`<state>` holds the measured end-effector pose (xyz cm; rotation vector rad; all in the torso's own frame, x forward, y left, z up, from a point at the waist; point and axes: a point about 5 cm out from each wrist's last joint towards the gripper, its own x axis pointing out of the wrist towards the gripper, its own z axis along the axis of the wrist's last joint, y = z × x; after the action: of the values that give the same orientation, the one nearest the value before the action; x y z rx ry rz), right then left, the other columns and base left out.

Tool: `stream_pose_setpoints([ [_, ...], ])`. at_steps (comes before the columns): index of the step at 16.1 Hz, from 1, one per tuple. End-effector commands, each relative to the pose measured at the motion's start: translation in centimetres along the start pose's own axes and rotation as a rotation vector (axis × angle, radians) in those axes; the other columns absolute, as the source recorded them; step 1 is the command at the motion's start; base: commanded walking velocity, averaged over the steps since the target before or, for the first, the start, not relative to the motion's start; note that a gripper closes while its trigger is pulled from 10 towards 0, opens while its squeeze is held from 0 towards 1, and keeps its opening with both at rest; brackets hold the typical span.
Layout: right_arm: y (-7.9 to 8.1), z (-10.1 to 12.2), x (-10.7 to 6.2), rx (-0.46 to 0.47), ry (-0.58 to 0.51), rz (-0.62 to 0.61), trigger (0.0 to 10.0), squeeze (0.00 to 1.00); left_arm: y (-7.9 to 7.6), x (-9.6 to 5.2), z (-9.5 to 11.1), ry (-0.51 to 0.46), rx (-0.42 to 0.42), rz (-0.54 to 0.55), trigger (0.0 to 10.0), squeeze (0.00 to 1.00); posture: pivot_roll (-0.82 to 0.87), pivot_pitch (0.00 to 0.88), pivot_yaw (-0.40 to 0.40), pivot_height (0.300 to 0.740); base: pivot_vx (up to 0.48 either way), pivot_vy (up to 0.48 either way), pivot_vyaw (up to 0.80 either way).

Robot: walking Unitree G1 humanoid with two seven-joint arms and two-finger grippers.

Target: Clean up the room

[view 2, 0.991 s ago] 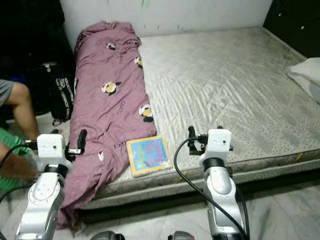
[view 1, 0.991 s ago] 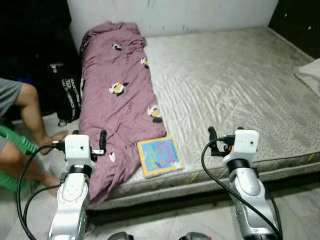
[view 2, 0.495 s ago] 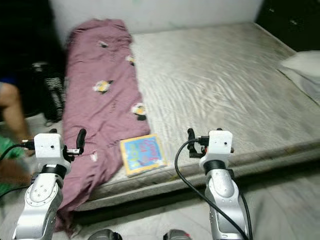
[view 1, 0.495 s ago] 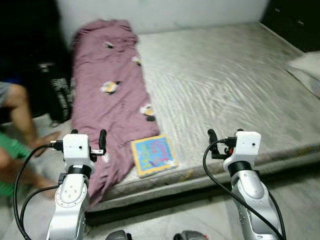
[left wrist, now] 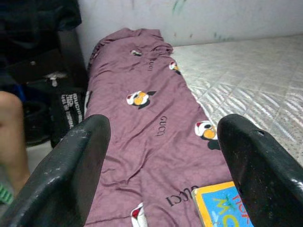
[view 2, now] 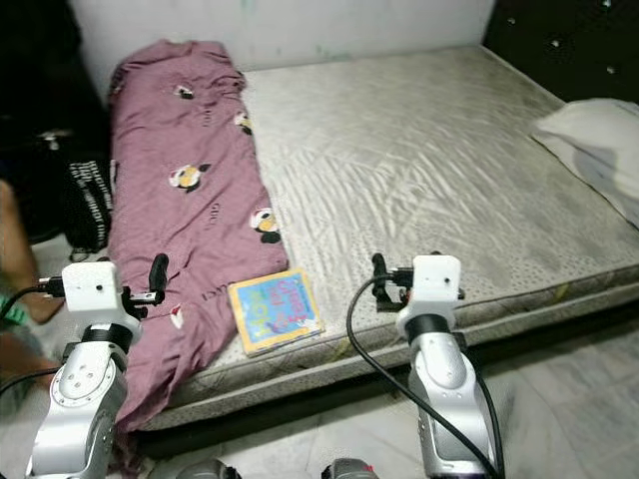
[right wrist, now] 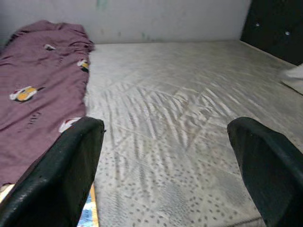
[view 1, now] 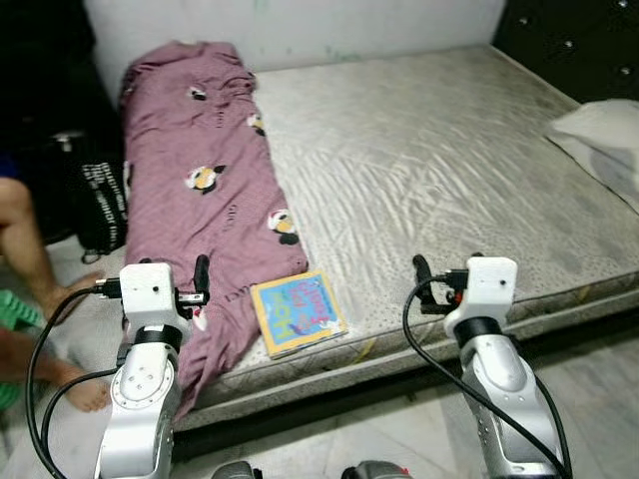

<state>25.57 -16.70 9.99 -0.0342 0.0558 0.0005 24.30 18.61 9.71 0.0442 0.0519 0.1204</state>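
A purple blanket (view 1: 205, 190) with duck prints lies lengthwise along the left side of a bare grey mattress (view 1: 439, 170) and hangs over its front corner. A colourful children's book (view 1: 298, 312) lies flat near the mattress's front edge, beside the blanket. My left gripper (view 1: 175, 271) is held up in front of the blanket's hanging end, open and holding nothing. My right gripper (view 1: 447, 267) hovers over the mattress's front edge, right of the book, also open and holding nothing. The left wrist view looks along the blanket (left wrist: 151, 113) with a corner of the book (left wrist: 220, 208).
A white pillow (view 1: 599, 125) lies at the mattress's right edge. A black bag (view 1: 100, 200) stands on the floor left of the bed. A person's bare legs (view 1: 25, 239) are at the far left. Pale tiled floor (view 1: 589, 349) runs along the bed's front.
The camera has swung to the right, so the bed sits further left in the picture and more of the pillow shows. Both arms keep the same raised pose, grippers open.
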Motion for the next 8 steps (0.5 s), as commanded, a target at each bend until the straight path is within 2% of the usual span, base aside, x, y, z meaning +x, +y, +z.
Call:
stream_pose_setpoints([
  [1,-0.01,0.56,0.06,-0.013,-0.015,0.005,10.0,0.00,0.06,0.18,0.62,-0.016,-0.006,0.009,10.0,0.00,-0.10,0.024,0.023,0.735,0.000,0.000,0.00],
  [8,0.02,0.66,0.21,-0.003,-0.012,0.009,10.0,0.00,-0.05,0.35,0.81,-0.018,-0.003,0.013,10.0,0.00,-0.10,0.031,0.023,0.660,0.000,0.000,0.00],
])
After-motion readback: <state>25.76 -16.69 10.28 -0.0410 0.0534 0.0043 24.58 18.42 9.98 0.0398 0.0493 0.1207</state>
